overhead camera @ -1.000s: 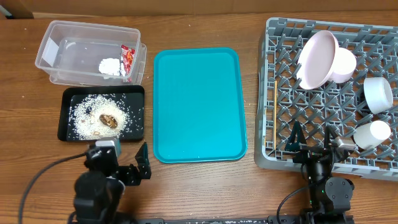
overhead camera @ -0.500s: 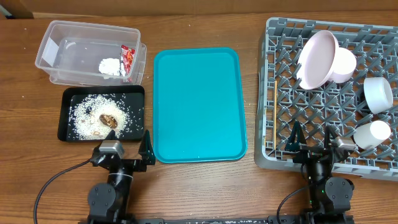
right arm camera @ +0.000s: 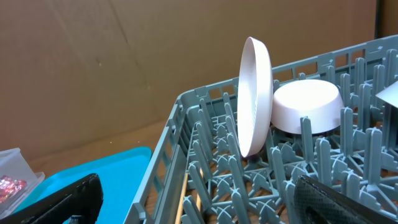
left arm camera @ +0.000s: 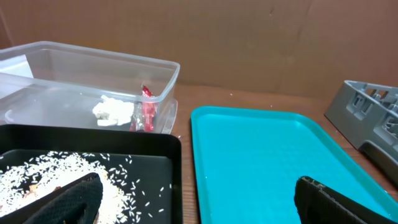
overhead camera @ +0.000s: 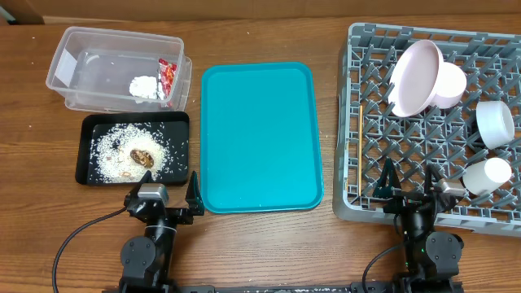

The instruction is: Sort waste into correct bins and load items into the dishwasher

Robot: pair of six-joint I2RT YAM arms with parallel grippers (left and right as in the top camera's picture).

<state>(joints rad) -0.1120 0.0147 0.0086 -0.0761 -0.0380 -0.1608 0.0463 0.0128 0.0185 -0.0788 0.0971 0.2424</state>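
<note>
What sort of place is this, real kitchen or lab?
Probably a lab tabletop mock-up: a loose grey dish rack stands in for a dishwasher on a wooden table, cardboard backdrop behind.

Left pincer [overhead camera: 163, 194] and right pincer [overhead camera: 410, 179] are matte black, with black cables [overhead camera: 75, 242].

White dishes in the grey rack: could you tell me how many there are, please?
4: a plate on edge at the far side, a bowl beside it, a second bowl near the right edge, a cup at the near right corner. None seems hidden.
</note>
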